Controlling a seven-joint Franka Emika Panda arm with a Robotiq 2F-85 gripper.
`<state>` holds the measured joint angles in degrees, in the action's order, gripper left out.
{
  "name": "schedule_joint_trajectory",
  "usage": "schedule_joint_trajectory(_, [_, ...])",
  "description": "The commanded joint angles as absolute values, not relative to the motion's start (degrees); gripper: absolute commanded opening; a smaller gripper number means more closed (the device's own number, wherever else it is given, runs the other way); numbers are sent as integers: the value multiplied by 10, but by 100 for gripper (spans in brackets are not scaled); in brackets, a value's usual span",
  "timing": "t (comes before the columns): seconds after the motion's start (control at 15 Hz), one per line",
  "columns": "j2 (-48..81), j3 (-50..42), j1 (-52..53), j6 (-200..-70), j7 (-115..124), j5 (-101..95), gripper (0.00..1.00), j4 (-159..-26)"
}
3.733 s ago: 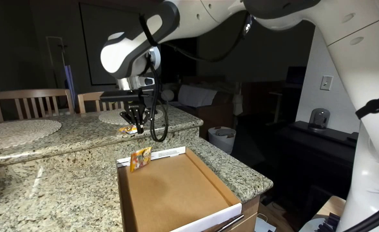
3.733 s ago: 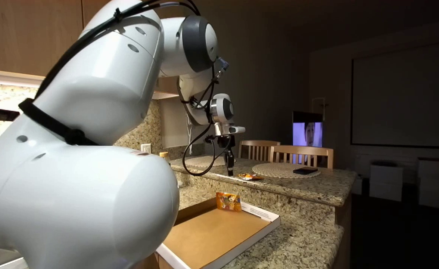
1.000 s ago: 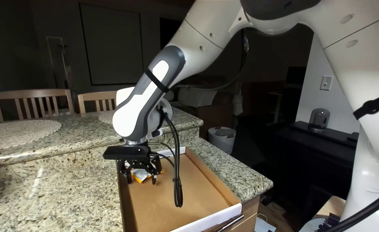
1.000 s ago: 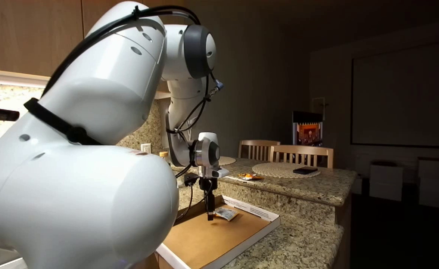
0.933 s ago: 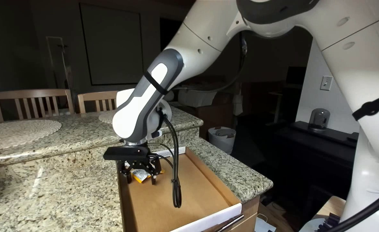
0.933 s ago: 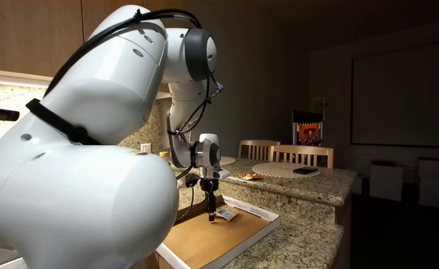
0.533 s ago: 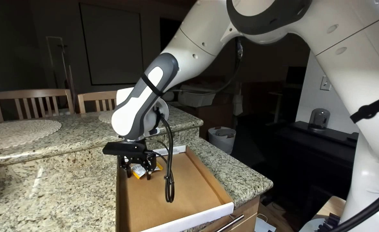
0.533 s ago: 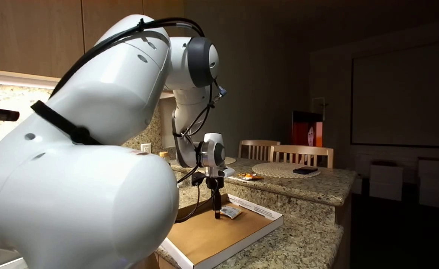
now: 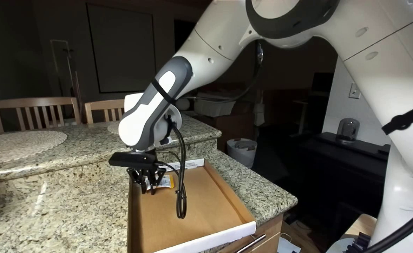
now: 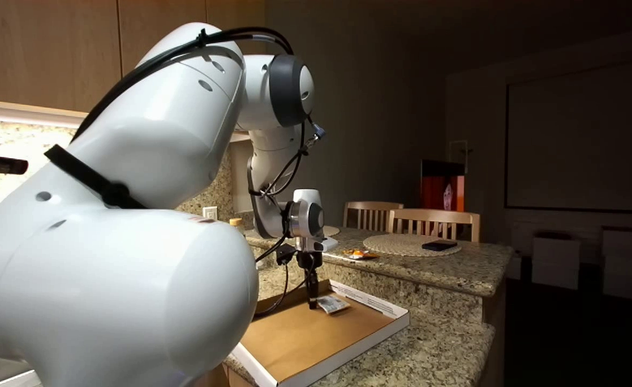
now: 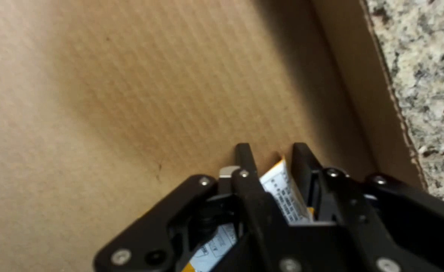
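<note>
Only in the wrist view: sharp corner of packet (image 11: 285, 198) inside ajar gripper (image 11: 272, 148).

in both exterior views we look from beside the near arm (image 10: 155, 134) across the counter (image 9: 69, 211), sharing the box (image 9: 192, 207) and far chairs (image 9: 34, 102), while our wrist view peers closely down into that box.

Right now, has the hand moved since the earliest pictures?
Yes, downward: in both exterior views, the hand dropped from near the raised counter's edge to below it.
</note>
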<state>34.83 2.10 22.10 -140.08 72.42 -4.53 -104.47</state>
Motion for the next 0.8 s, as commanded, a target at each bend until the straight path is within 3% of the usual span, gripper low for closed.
schedule_joint_trajectory(0.0, [360,14,227,-1399,739,-43,2,-1044])
schedule_joint_trajectory(0.73, [325,26,211,-1408,736,-8,2,-1078])
